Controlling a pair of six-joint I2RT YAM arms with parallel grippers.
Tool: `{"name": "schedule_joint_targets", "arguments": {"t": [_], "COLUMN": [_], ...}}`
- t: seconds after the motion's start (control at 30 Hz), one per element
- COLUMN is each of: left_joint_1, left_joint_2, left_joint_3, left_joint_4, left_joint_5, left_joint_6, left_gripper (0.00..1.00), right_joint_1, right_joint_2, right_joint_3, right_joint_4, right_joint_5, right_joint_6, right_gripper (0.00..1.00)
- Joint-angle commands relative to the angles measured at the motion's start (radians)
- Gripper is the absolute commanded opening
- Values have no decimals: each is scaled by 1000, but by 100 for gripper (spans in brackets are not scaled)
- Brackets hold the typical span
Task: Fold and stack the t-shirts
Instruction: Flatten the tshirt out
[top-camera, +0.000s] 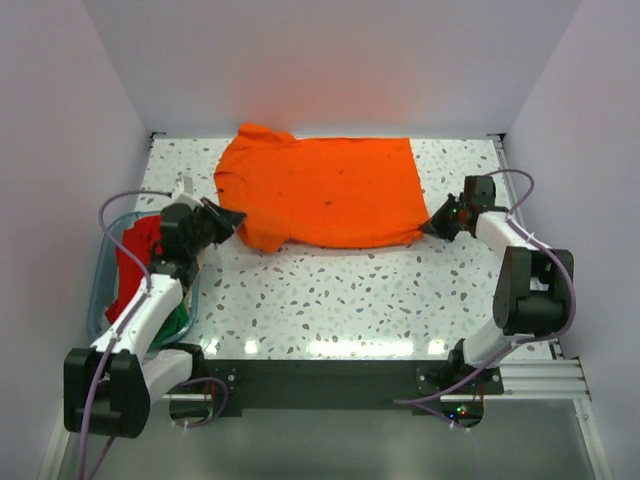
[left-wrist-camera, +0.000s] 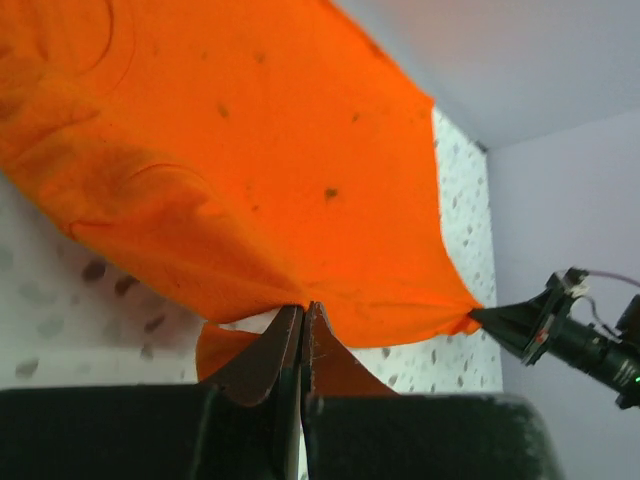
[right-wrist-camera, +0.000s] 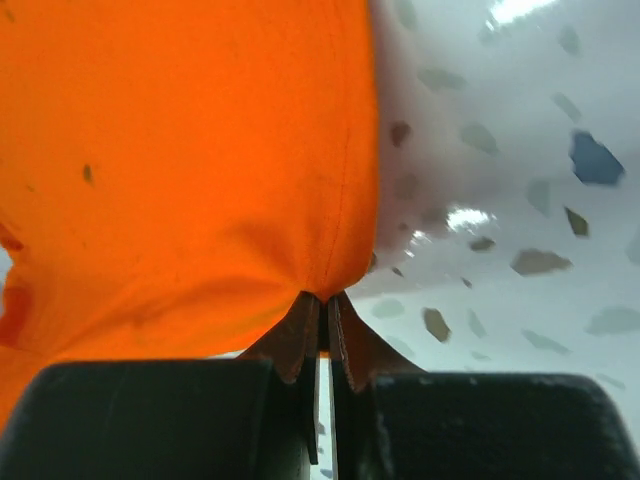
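Orange t-shirt (top-camera: 325, 190) lies spread flat on the far half of the speckled worktop (top-camera: 330, 300), collar end to my left, hem end to my right, far edge close to the back wall. Left claw (top-camera: 232, 220) is clenched on the near edge at the sleeve end; its wrist view shows the tips (left-wrist-camera: 303, 312) pressed together with a small tuck of cloth between them. Right claw (top-camera: 432, 228) is clenched on the near hem corner, and the pinch shows in its own view too (right-wrist-camera: 322, 300). Red shirt (top-camera: 135, 260) and a bit of green shirt (top-camera: 178, 322) sit in the teal tub (top-camera: 100, 290) at the left edge, under the left arm.

I judge this as the shirt still being straightened out before the fold, nothing stacked yet.

Risks:
- Both pinches are shallow, right at the cloth edge. A quick pull could slip one corner out.
- Left grip looks like it holds a bunched fold, maybe two layers; I cannot tell. That could drag the sleeve crooked.
- If the claws rise unevenly, the near edge skews and the shirt lands off-square.
- Left arm hangs just over the tub, so a wide swing might snag the shirts there.
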Motion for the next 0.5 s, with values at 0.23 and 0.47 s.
{"name": "schedule_joint_targets", "arguments": {"t": [0.23, 0.47], "left_joint_1": [-169, -170], "left_joint_2": [-342, -481], "left_joint_3": [-357, -339], "left_joint_4": [-203, -437], "left_joint_5": [-185, -328], "left_joint_6": [-114, -142], "left_gripper": [53, 56], "right_joint_1": [-90, -88], "right_joint_2": [-315, -490], "right_joint_3": [-294, -366], "right_joint_4": [-59, -107], "right_joint_5": [121, 167], "right_joint_6": [-143, -143], "right_gripper": [53, 64]}}
